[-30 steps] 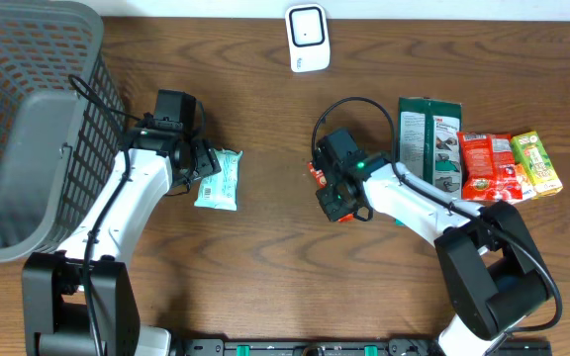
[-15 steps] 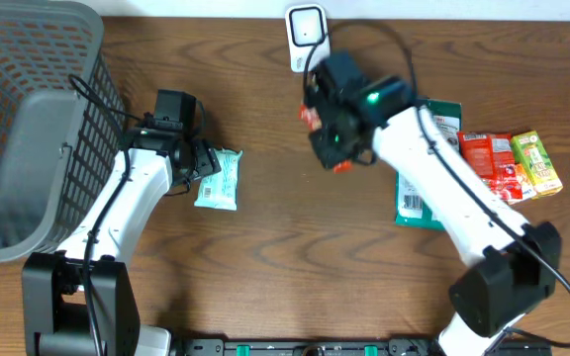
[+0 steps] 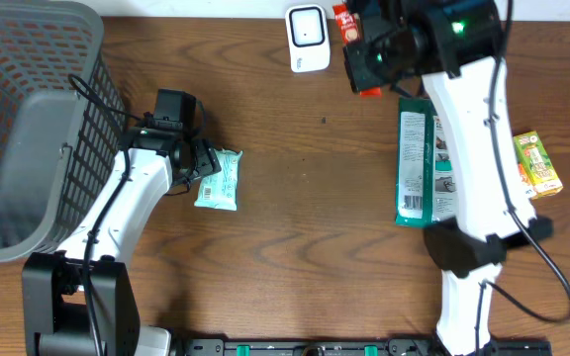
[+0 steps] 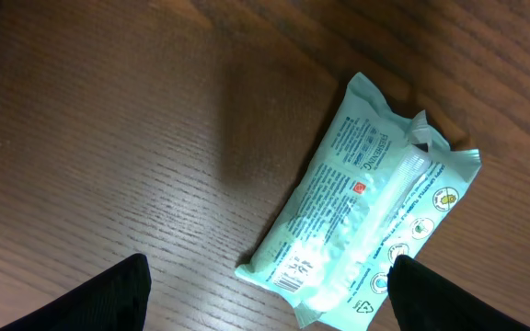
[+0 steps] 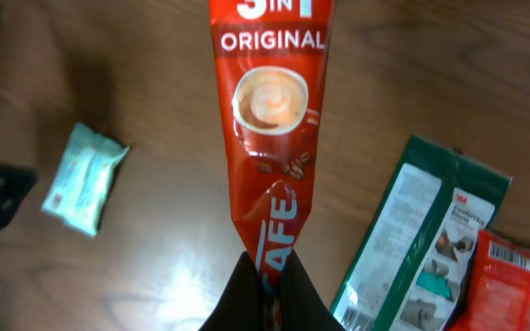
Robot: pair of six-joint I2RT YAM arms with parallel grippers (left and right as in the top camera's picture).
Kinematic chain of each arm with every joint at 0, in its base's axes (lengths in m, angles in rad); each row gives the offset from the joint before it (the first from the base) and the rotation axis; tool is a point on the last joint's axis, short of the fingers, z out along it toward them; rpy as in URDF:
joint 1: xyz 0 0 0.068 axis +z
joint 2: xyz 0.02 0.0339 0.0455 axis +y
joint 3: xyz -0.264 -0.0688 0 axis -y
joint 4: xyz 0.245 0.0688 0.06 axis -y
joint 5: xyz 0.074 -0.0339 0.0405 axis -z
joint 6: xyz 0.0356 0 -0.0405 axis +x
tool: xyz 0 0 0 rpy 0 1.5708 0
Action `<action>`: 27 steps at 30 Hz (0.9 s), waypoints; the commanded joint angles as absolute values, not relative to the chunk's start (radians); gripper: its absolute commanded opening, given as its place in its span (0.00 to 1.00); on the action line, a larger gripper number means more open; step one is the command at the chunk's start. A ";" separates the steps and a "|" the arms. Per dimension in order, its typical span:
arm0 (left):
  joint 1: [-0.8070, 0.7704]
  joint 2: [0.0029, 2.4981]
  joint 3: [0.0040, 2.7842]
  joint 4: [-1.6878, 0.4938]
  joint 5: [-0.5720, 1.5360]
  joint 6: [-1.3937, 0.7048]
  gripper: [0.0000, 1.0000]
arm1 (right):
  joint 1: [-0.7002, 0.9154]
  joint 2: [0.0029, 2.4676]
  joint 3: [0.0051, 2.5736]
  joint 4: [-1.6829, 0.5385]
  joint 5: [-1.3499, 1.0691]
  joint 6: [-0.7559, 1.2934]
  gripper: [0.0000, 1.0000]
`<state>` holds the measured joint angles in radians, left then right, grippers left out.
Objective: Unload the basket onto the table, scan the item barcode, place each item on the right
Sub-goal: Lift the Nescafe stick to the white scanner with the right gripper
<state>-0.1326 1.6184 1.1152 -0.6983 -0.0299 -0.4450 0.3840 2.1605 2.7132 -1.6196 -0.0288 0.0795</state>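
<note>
Mock shop checkout, laid out on a test bench. Wood-grain table. Grey plastic shopping basket at the left edge. Small white scanner at the far edge. Retail packets lie about: red coffee sachet printed "ORIGINAL", green printed pack with a barcode, yellow-green carton, pale green wipes packet. Robot arms reach over the table, so more a lab than a real store.

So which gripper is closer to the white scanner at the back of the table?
Right. The right gripper, shut on the red coffee sachet, is just beside the white scanner; the left gripper is well away, open by the mint packet.
</note>
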 commanded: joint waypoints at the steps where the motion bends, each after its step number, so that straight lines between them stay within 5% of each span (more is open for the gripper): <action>1: -0.131 1.613 1.142 -0.698 -0.042 -0.443 0.83 | 0.372 2.292 2.750 -1.549 -0.027 0.053 0.01; 13: -0.131 1.613 1.142 -0.698 -0.042 -0.443 0.83 | 0.372 2.527 2.749 -1.094 0.038 0.028 0.01; 27: -0.131 1.613 1.142 -0.698 -0.042 -0.443 0.83 | 0.369 2.731 2.749 -0.917 0.045 0.056 0.01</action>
<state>-0.1326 1.6184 1.1152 -0.6979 -0.0299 -0.4450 0.3744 2.7232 2.7361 -0.9295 0.0376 0.0414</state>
